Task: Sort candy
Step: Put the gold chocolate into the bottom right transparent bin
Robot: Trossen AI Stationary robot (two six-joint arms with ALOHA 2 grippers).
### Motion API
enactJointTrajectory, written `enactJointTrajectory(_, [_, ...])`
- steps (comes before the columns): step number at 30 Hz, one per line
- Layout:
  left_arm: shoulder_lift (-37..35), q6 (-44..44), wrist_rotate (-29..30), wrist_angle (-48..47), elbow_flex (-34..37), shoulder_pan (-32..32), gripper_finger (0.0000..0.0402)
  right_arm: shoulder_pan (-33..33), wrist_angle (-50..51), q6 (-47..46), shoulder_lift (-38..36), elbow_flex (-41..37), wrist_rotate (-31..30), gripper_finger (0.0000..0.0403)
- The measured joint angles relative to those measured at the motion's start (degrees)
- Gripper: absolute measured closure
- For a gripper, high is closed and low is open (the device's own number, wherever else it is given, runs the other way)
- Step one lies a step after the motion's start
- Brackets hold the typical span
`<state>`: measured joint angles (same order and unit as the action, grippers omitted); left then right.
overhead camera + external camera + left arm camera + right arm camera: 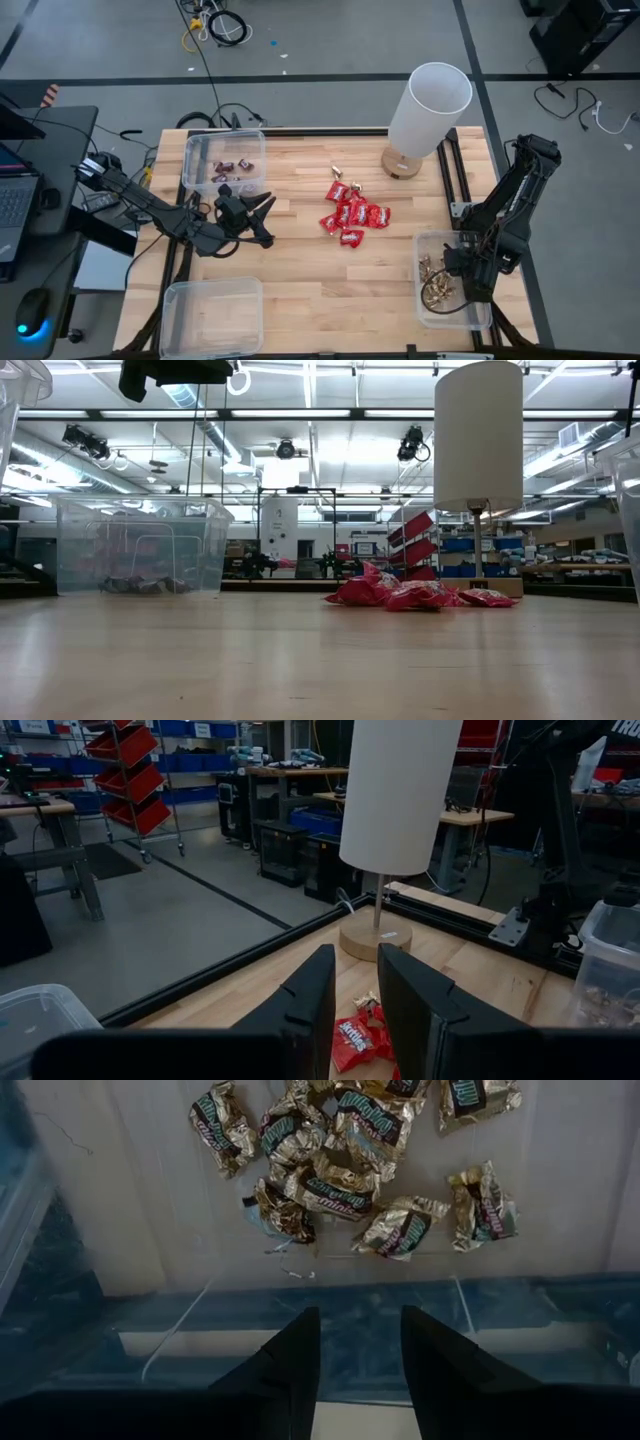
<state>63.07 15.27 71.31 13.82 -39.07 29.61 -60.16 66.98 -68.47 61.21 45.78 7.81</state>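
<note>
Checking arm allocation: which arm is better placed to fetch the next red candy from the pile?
Probably left: the left gripper hangs empty beside the red candy pile, pointing at it. The right gripper is over the gold-candy bin.

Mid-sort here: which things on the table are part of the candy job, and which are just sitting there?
Part of the job:
shiny red candy packets piled mid-table
gold-foil candies in the clear bin under the right gripper
dark mini bars in the far-left clear bin

Lying about:
white-shaded table lamp
</note>
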Motion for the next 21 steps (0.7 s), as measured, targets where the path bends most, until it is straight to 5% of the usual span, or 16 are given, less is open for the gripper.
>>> enactJointTrajectory(8, [0.00, 0.00, -0.01, 0.01, 0.00, 0.00, 0.0319, 0.00, 5.39, 0.63, -0.10, 7.12, -2.12, 0.0278])
enactJointTrajectory(15, [-0.02, 0.01, -0.02, 0.03, 0.00, 0.01, 0.0319, 0.81, 10.40, 6.57, -0.11, 20.21, -16.27, 0.0280])
enactJointTrajectory(21, [-0.02, 0.00, -0.06, 0.02, 0.00, 0.02, 0.0319, 6.47, 11.45, 17.42, -0.13, 30.49, -34.43, 0.0281])
